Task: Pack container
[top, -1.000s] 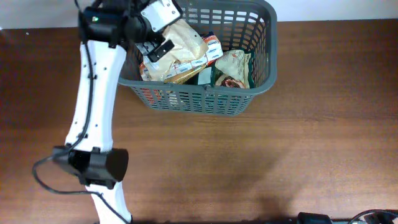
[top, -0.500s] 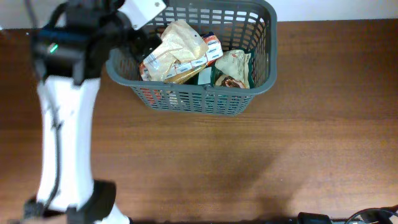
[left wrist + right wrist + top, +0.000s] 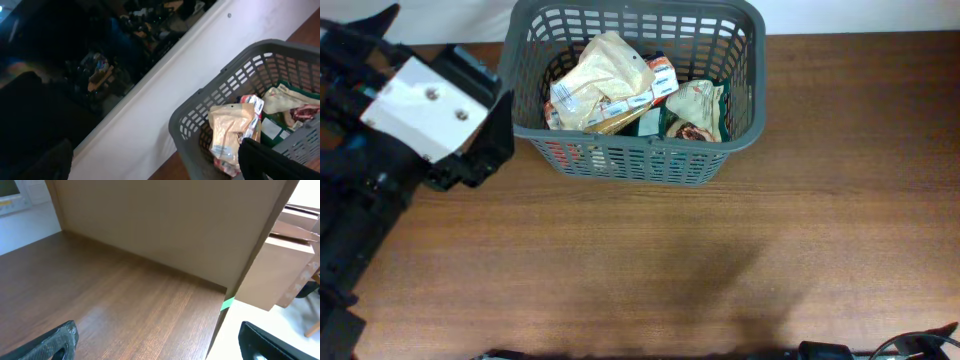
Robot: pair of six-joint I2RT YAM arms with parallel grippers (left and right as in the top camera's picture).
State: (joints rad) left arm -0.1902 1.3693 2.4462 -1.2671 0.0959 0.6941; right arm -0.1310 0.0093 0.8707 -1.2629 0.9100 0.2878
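The container point(image 3: 632, 141) is a dark grey slotted basket at the table's back centre. It holds a beige packet point(image 3: 600, 75), a white and red packet point(image 3: 661, 74) and a green packet point(image 3: 698, 108). My left gripper point(image 3: 492, 112) is high up, just left of the basket, open and empty. In the left wrist view the basket point(image 3: 220, 75) and the beige packet point(image 3: 227, 131) lie ahead of the spread fingers point(image 3: 160, 165). My right gripper point(image 3: 160, 340) is open and empty over bare table near an edge.
The brown wooden table point(image 3: 720, 270) runs in front of and right of the basket. A white wall point(image 3: 150, 100) is behind the basket. In the right wrist view a cardboard box point(image 3: 165, 225) stands at the table's edge, marked by green tape point(image 3: 228, 303).
My left arm has pulled back from over the basket's left side, moving left and up toward the camera. The packets in the basket have stayed put.
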